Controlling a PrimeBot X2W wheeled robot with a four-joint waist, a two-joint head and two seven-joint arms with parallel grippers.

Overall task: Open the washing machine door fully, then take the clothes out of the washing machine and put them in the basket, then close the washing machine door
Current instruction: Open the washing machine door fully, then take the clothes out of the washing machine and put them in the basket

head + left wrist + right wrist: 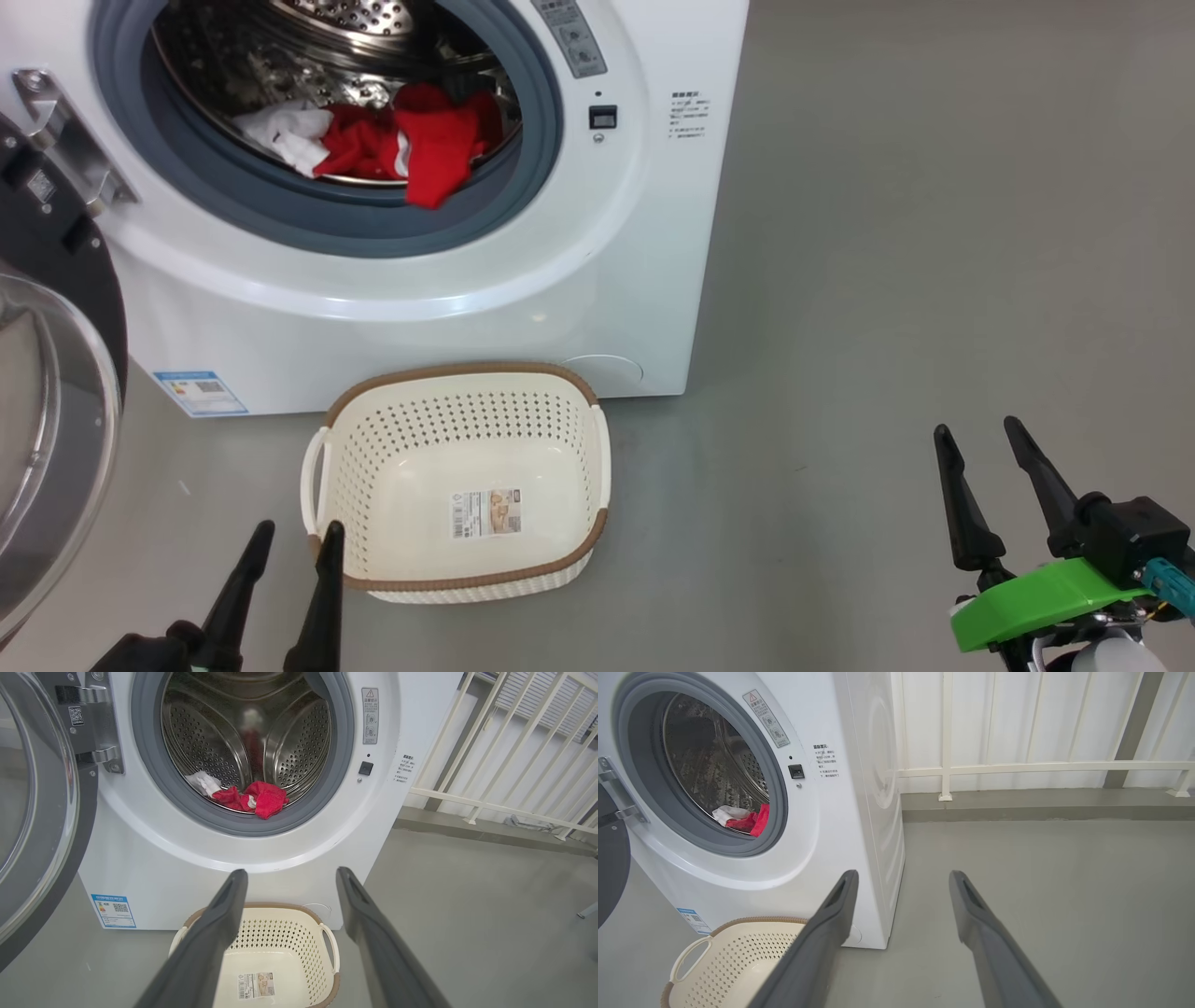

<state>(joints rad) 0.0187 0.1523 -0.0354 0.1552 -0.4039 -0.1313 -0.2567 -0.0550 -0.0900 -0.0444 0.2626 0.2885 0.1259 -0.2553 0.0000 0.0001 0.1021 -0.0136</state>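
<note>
The basket (467,420), a single cream perforated tub with a brown rim, stands empty on the grey floor (887,280), a paper label (485,513) on its bottom. The left gripper (299,529) hangs by its 7 o'clock corner, jaws apart and holding nothing. The right gripper (977,427) hovers well off toward 4 o'clock over bare floor, jaws likewise spread and empty.

Just beyond the basket, at its 12 o'clock, rises the one washing machine (373,308), a blue sticker (201,392) low on its white front. The washing machine door (51,392) is swung wide at 9 o'clock, its glass bowl facing outward.

The clothes (401,145) lie at 6 o'clock in the drum mouth: one white piece beside a red bundle whose pieces cannot be counted, with a red flap drooping onto the grey rubber ring (308,219).

The left wrist view looks straight down the steel drum (252,728) to its back wall. The right wrist view catches the machine's side panel (878,788) and, farthest off, a white railing (1017,767) along a pale wall.
</note>
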